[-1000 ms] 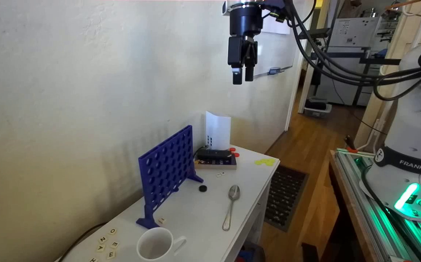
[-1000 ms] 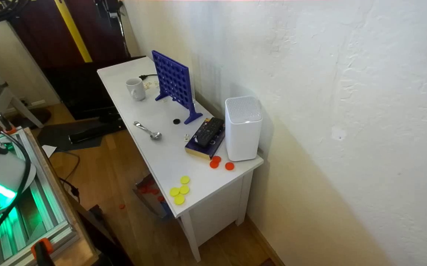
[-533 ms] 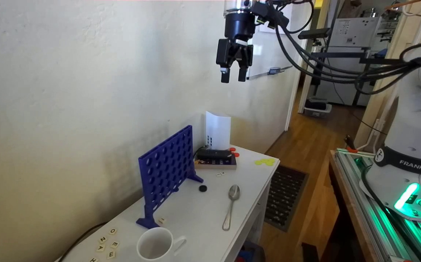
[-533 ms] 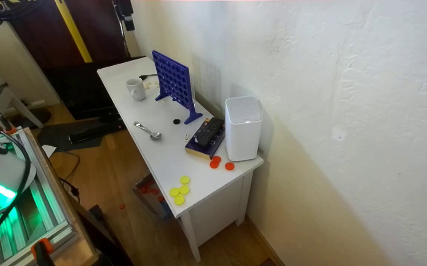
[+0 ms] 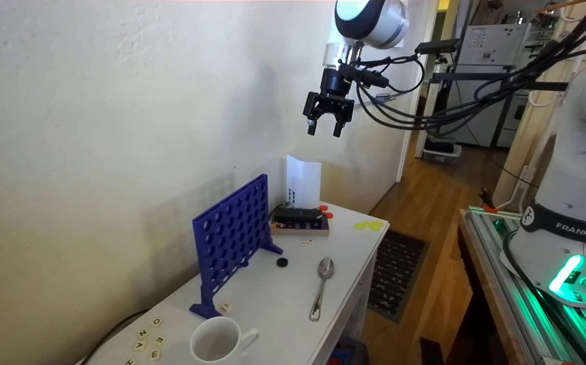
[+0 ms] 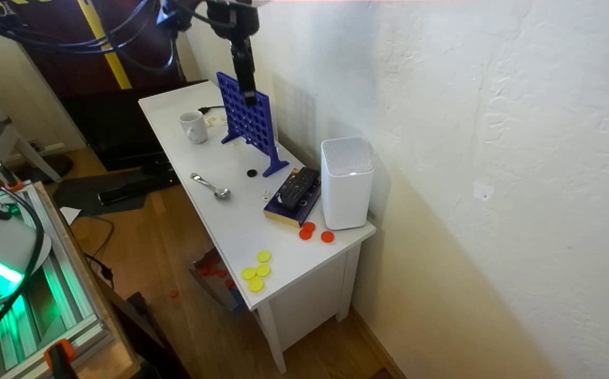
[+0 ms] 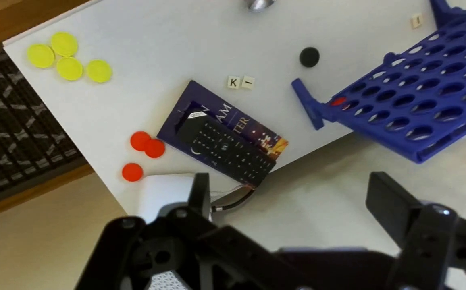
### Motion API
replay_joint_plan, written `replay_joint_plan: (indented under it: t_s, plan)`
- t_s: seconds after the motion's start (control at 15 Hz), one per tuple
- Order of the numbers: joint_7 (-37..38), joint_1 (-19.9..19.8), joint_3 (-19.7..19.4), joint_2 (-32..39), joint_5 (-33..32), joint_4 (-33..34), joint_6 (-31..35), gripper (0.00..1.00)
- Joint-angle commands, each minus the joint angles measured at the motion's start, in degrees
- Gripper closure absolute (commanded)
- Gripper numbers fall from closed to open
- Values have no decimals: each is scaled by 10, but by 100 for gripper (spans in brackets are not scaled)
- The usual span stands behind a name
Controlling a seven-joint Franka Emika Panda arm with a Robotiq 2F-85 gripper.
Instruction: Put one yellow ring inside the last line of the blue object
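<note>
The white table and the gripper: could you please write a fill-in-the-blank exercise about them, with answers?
On the table lie exactly ____ yellow discs.
The black remote rests directly on a ____.
The upright panel with round holes is coloured ____.
The gripper, holding nothing, is not shut but ____.
Answers: four; book; blue; open.

white mug [image 6: 195,129], spoon [image 5: 325,269], remote [image 6: 297,188] on book [image 7: 235,117]
</note>
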Motion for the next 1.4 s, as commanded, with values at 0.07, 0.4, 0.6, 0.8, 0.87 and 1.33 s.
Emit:
replay_joint_plan:
  t_s: [0.07, 0.4, 0.6, 0.8, 0.87, 1.33]
  plan:
    - [-86, -42, -39, 62, 55, -5, 41, 0]
    - [-121, -95, -66, 147, 48, -14, 92, 0]
    - [-127, -117, -68, 193, 32, -20, 97, 0]
    - [-120, -122, -65, 191, 29, -21, 90, 0]
    - [-119, -122, -64, 196, 28, -20, 93, 0]
    - [-224, -125, -55, 222, -54, -38, 82, 0]
